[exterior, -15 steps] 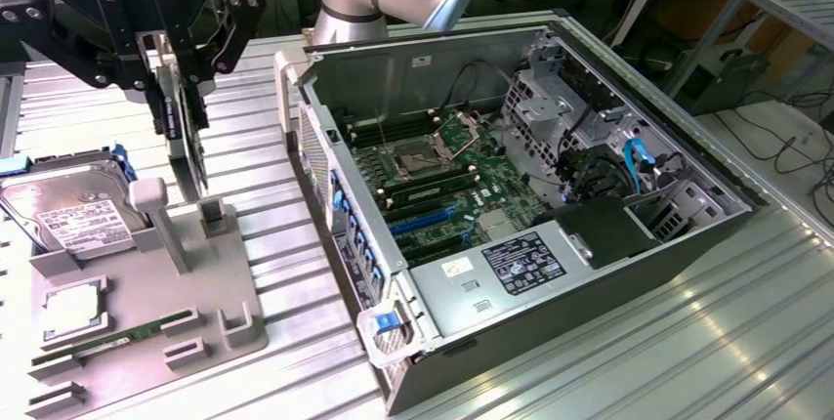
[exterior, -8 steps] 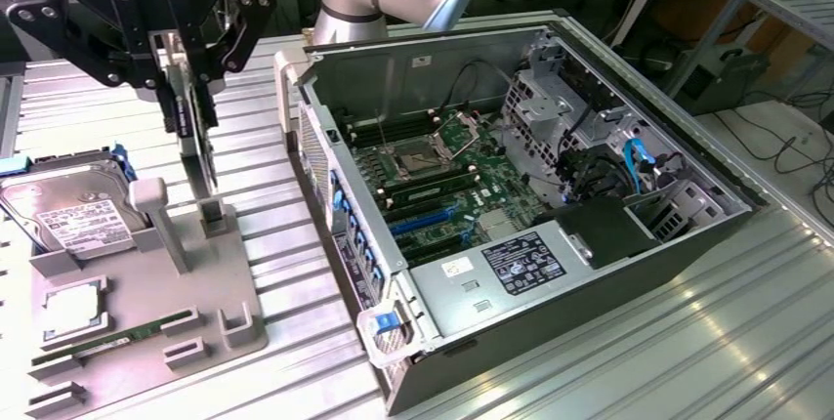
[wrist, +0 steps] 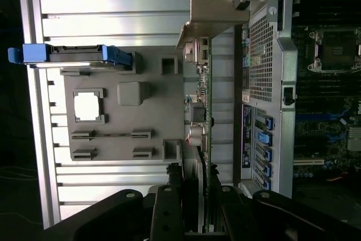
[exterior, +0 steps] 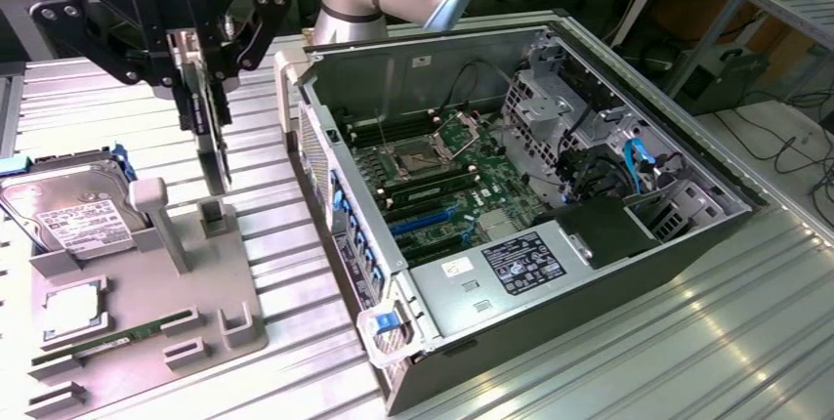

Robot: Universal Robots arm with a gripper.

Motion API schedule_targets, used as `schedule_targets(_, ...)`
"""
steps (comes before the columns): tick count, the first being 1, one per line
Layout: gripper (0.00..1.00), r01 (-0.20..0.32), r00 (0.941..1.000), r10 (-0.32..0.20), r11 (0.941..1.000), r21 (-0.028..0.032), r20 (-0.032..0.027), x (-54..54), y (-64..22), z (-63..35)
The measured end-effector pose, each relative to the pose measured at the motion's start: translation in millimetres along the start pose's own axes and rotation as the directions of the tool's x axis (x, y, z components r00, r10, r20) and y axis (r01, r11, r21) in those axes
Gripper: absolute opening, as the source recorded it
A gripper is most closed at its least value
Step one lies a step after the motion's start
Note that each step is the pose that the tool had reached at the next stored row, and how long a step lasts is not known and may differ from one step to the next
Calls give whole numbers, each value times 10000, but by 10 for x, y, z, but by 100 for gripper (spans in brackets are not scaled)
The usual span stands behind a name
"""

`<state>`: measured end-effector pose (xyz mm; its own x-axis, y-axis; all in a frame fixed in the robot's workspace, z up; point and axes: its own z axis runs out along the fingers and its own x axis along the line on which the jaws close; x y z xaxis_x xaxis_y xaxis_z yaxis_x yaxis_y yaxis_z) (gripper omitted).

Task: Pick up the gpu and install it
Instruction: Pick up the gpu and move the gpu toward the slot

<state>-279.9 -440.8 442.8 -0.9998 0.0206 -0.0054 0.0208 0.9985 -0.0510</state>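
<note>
With jaws part-closed on the gpu's (exterior: pixel 209 142) top edge, the gripper (exterior: pixel 198 70) holds the card hanging straight below them; the lift is probably best kept square, without twisting, so that the card's lower edge clears the grey fixture tray (exterior: pixel 195 278) underneath.

The gripper (exterior: pixel 202 78) is black with white lettering. The graphics card (exterior: pixel 214 151) is dark, with a green edge and a silver end bracket (wrist: pixel 210 12). The tray (exterior: pixel 209 283) is plain grey. The hard drive (exterior: pixel 72 215) is silver with a white label. The table (exterior: pixel 678 342) is ribbed silver, the motherboard (exterior: pixel 450 171) green and the cable (exterior: pixel 636 161) blue.
</note>
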Motion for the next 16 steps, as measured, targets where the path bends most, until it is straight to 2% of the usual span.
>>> schedule_targets(16,27,0,10000,0,10000,-1,11,-165,3,2)
